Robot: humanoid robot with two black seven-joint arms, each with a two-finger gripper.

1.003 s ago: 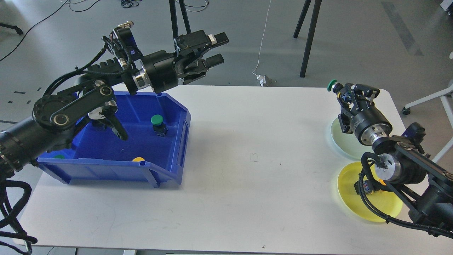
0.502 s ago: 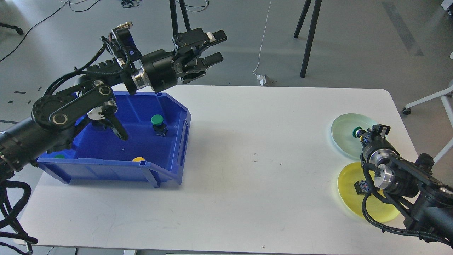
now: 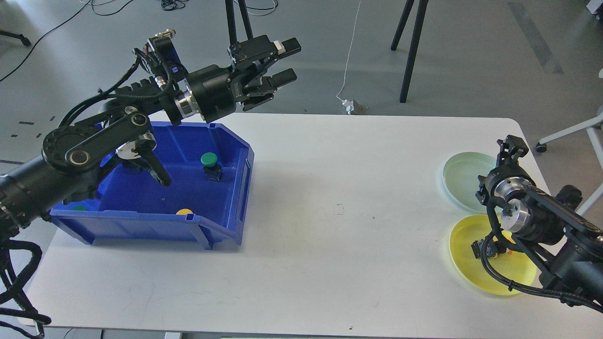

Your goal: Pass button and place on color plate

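My left gripper (image 3: 284,60) is open and empty, held high behind the back rim of the blue bin (image 3: 238,188). In the bin, a green button (image 3: 209,162) stands upright, a yellow button (image 3: 184,212) peeks over the front wall, and another green one (image 3: 78,207) shows at the left. My right gripper (image 3: 512,146) sits at the right edge of the pale green plate (image 3: 461,181), seen small and dark. I see no green button at it or on the plate; my wrist hides part of the plate. The yellow plate (image 3: 468,263) holds a button (image 3: 490,248).
The white table (image 3: 339,235) carries the bin at the left and both plates at the right. Stand legs (image 3: 410,56) and cables are on the floor behind the table. A chair base (image 3: 565,136) stands at the far right.
My right arm swung down from the table's back right corner with a green button to the pale green plate, then drew back right; the button no longer shows. My left gripper barely moved.
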